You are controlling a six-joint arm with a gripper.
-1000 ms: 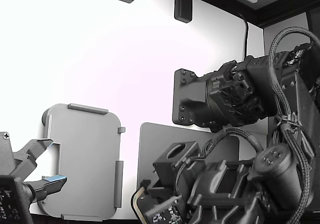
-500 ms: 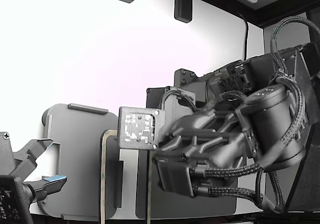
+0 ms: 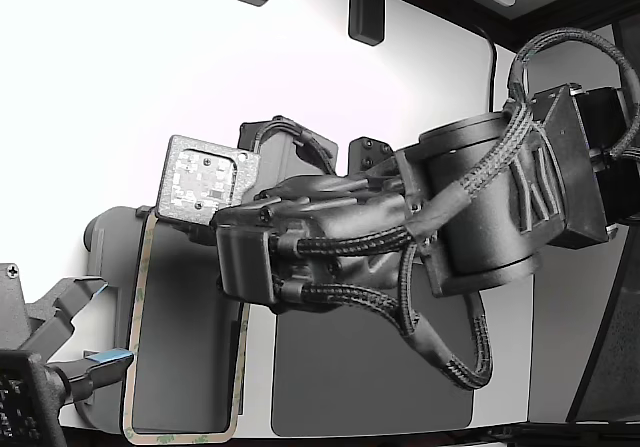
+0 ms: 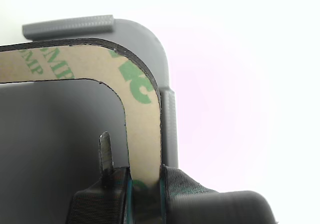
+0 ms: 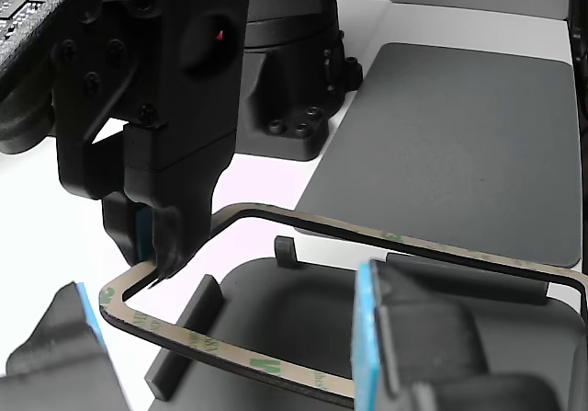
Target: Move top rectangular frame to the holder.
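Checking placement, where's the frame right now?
In the exterior view's lower left, the frame hangs over the holder, pinched by the gripper.

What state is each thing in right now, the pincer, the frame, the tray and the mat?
Black pincer: shut on the frame's side.
Thin beige rectangular frame with green print: gripped, held above the tray, not seated.
Light grey plastic tray with raised edge tabs: lying flat, nothing seated in it.
Dark grey flat mat: lying flat, bare.
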